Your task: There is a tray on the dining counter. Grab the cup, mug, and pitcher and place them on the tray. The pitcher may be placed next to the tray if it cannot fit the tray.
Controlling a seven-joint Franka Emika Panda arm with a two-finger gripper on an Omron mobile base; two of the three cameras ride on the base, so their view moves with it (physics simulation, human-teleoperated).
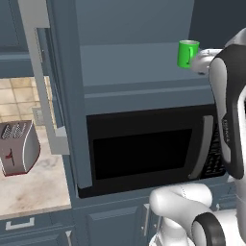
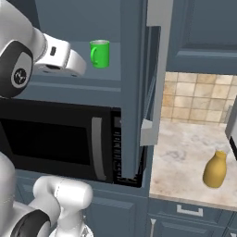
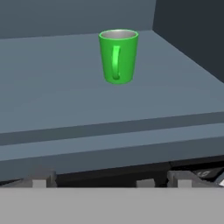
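mug point(image 3: 118, 56): on the blue shelf point(image 3: 57, 87) above the microwave point(image 1: 149, 149), ahead of the hand point(image 3: 109, 180), not touching | look: bright green, upright, grey inside, handle facing the hand | hand: wide open, holding nothing

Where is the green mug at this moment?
The mug stands upright on the blue-grey cabinet shelf above the microwave, handle toward the hand camera, ahead of the open gripper and apart from it.
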